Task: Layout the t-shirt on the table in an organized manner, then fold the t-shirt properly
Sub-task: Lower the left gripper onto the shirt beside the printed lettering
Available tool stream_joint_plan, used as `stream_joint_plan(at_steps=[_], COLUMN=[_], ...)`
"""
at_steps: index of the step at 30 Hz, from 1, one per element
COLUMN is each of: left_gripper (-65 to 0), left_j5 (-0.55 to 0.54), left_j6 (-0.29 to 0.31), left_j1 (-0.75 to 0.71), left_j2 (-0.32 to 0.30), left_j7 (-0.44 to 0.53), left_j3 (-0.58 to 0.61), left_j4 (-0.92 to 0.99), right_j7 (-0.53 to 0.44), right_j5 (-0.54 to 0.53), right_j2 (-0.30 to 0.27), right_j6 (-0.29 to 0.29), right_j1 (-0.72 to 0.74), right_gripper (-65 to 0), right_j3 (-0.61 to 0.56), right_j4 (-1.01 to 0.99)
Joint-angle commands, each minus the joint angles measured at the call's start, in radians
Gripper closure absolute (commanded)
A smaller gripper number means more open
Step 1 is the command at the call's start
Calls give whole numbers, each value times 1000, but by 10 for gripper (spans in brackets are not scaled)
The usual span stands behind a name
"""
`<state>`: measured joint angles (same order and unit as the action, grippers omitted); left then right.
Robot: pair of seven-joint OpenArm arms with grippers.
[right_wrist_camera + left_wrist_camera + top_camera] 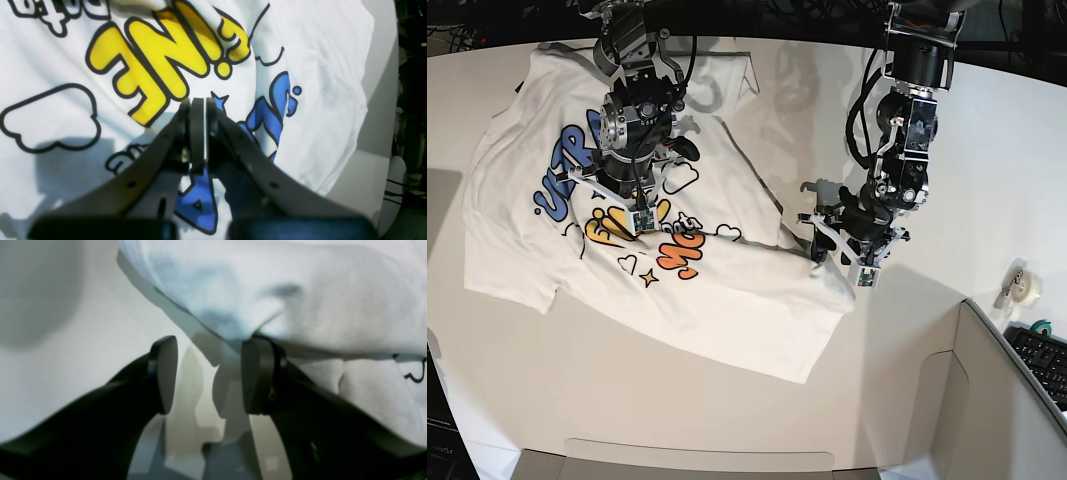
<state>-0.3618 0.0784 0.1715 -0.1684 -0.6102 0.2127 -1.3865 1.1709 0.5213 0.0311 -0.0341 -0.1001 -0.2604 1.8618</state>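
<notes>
Your right tool (198, 110) has its jaws together with nothing between them, over the yellow lettering of the white printed cloth t-shirt (677, 270). Your left tool (208, 373) has its jaws apart at the shirt's crumpled right edge, one finger (258, 373) touching cloth. The shirt lies print-up, skewed and wrinkled, on the left half of the smooth off-white desk (987, 170).

Right gripper (198, 108) with jaws pressed together, left gripper (208, 373) with jaws spread apart
</notes>
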Motion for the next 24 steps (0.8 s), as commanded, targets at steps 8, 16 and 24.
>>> stream_joint_plan(at_steps=[8, 16, 24], left_gripper=[-284, -323, -273], left_j5=[-7, -7, -4], left_j6=[4, 2, 2], left_j1=[-3, -13, 55], left_j2=[25, 45, 45], left_j7=[17, 17, 28], left_j3=[0, -2, -2], left_j4=[-23, -20, 54], right_j7=[-15, -13, -13], right_j5=[13, 13, 15], right_j2=[2, 2, 2], right_j6=[4, 4, 4], right_j1=[20, 20, 17], right_gripper=[0, 0, 0], right_j3=[0, 3, 3], right_j4=[15, 14, 14])
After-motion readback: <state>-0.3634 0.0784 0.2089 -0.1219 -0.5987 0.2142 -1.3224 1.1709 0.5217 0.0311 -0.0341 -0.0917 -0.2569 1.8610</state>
